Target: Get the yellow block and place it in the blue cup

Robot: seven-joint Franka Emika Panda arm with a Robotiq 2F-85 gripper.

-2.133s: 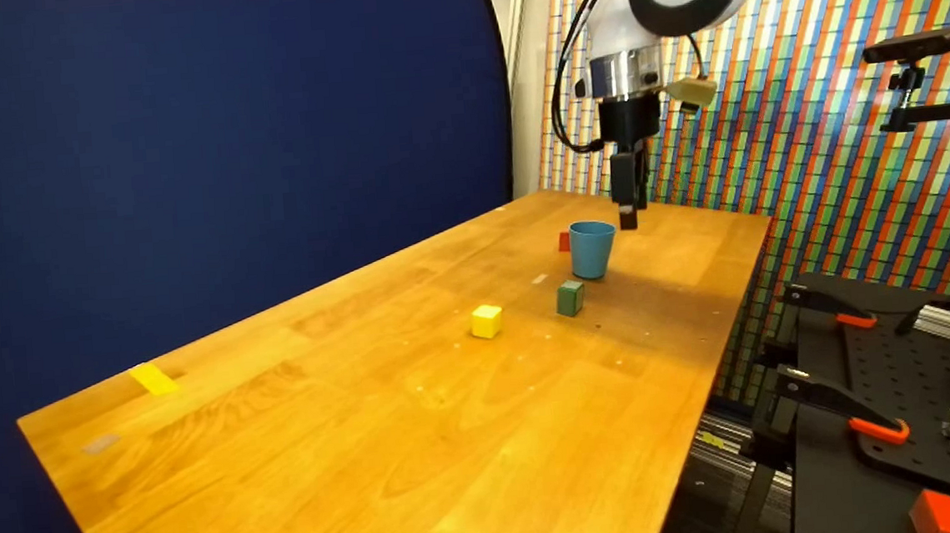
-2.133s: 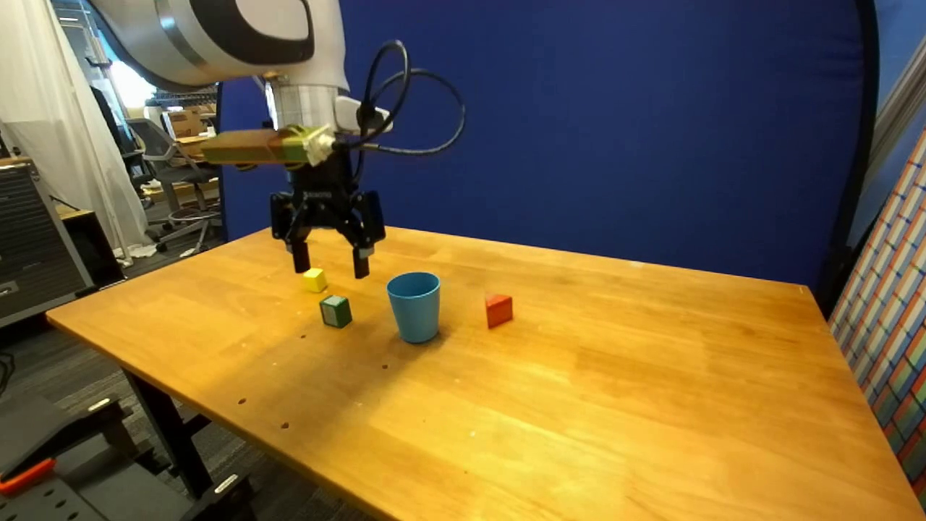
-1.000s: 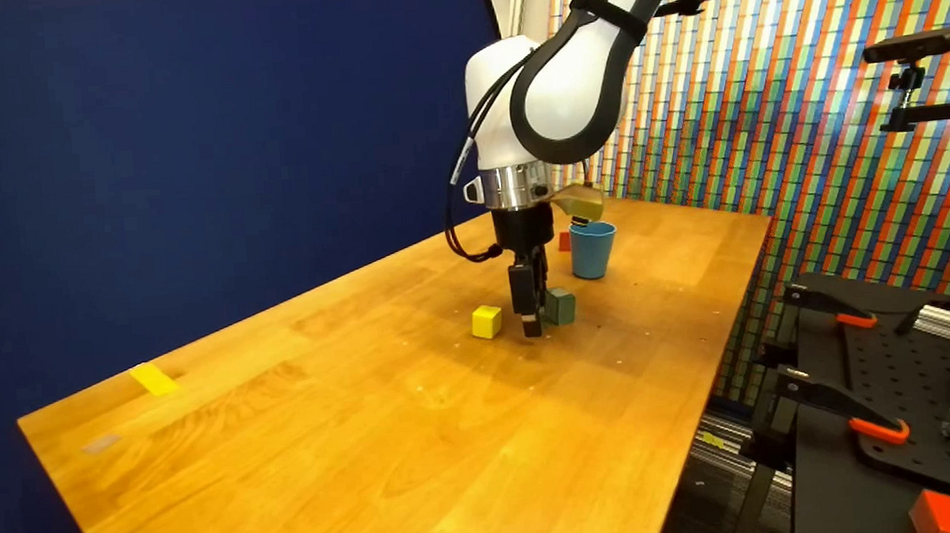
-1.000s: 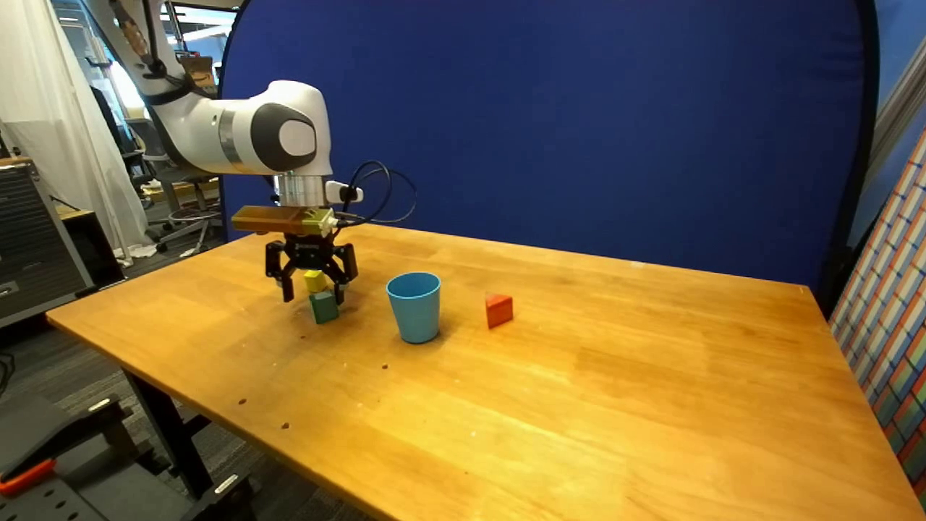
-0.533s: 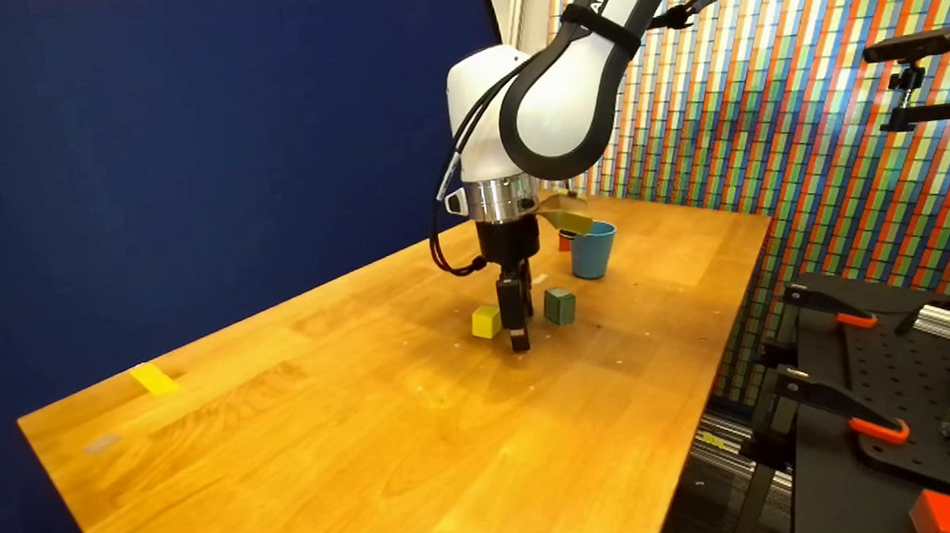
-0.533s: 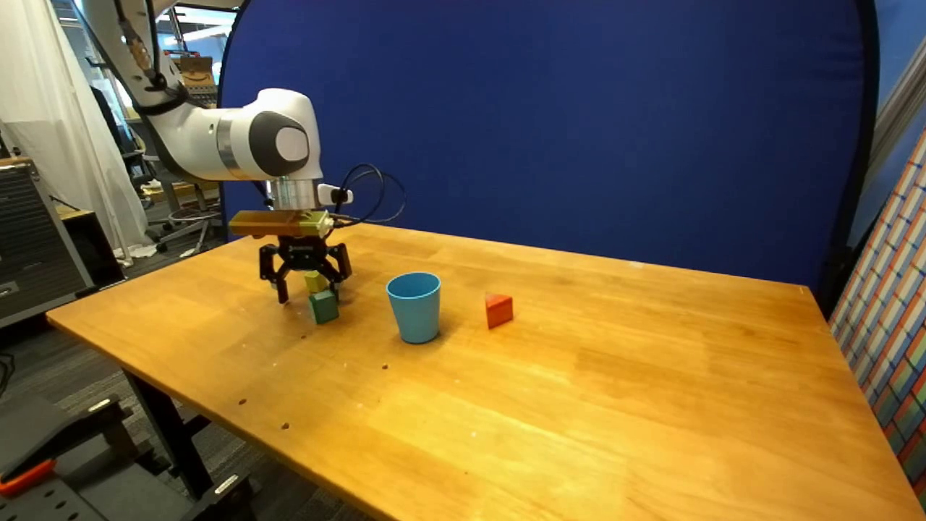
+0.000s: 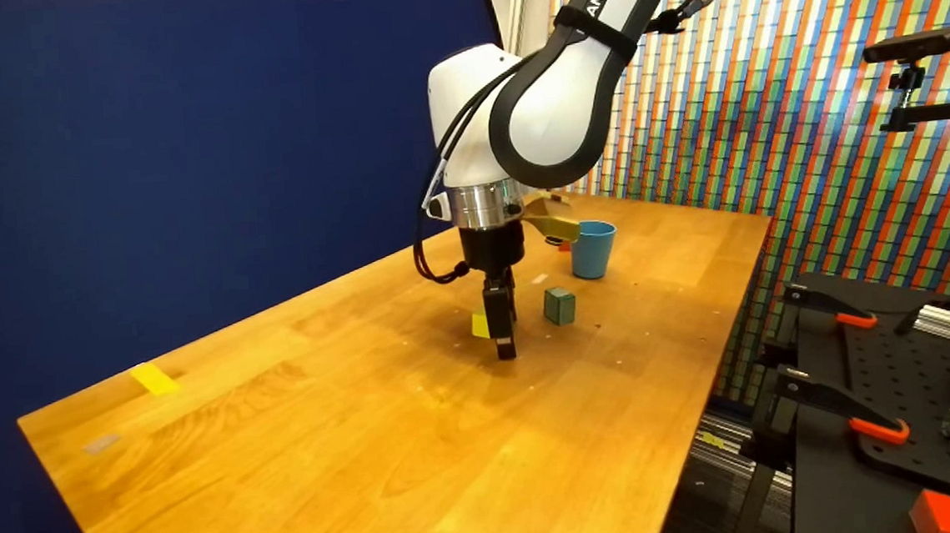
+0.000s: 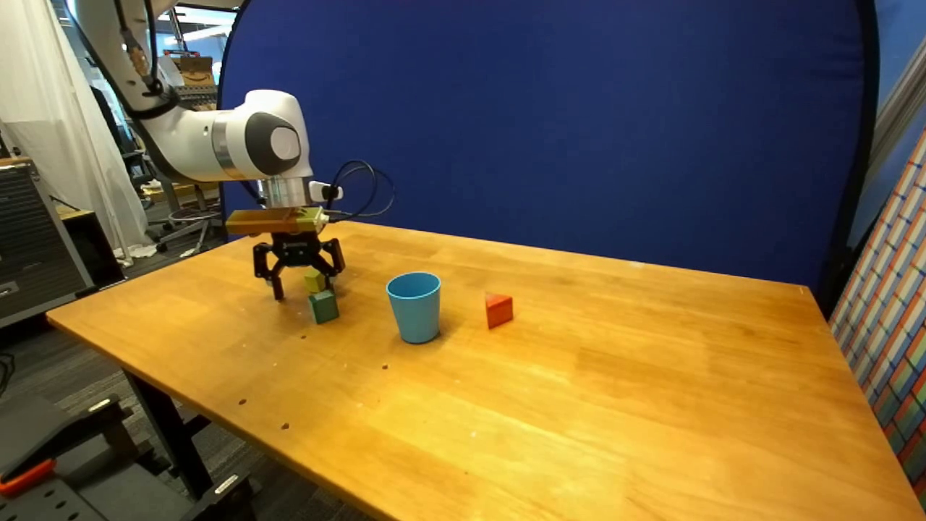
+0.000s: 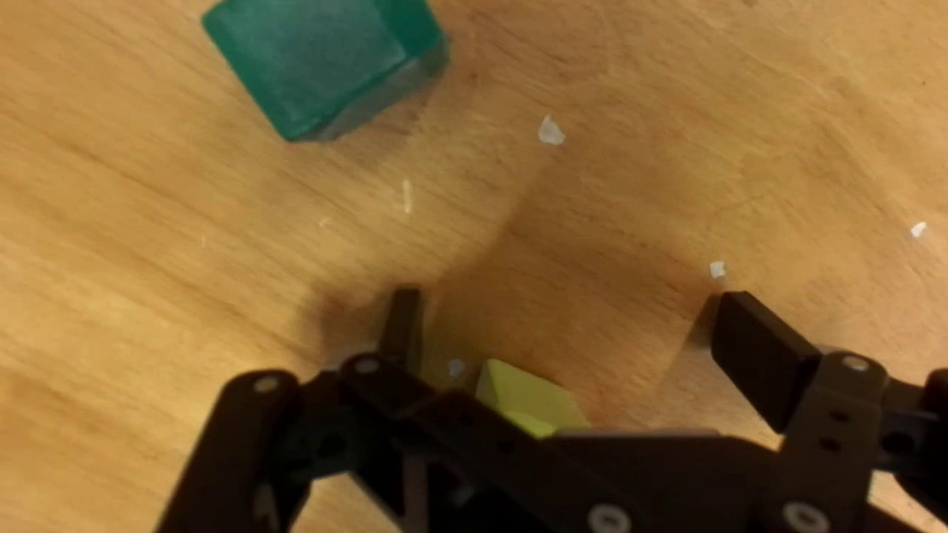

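The yellow block (image 8: 314,281) sits on the table and shows between the open fingers in an exterior view. In another exterior view, a finger partly covers the yellow block (image 7: 480,325). In the wrist view, the yellow block (image 9: 529,400) is partly hidden by the gripper's linkage, nearer the left-hand finger. My gripper (image 9: 569,303) is open with nothing held, its fingertips low near the tabletop; it also shows in an exterior view (image 8: 304,291). The blue cup (image 8: 416,311) stands upright, apart from the gripper, and also shows in an exterior view (image 7: 593,250).
A dark green cube (image 9: 318,66) lies close to the gripper, between it and the cup side; it also shows in an exterior view (image 8: 323,307). A red block (image 8: 499,310) lies beyond the cup. A yellow tape strip (image 7: 154,378) is at the table's far edge.
My gripper has come down from above and moved away from the cup to the yellow block, staying open. The green cube shifted and turned slightly early on. The yellow block and cup stayed put.
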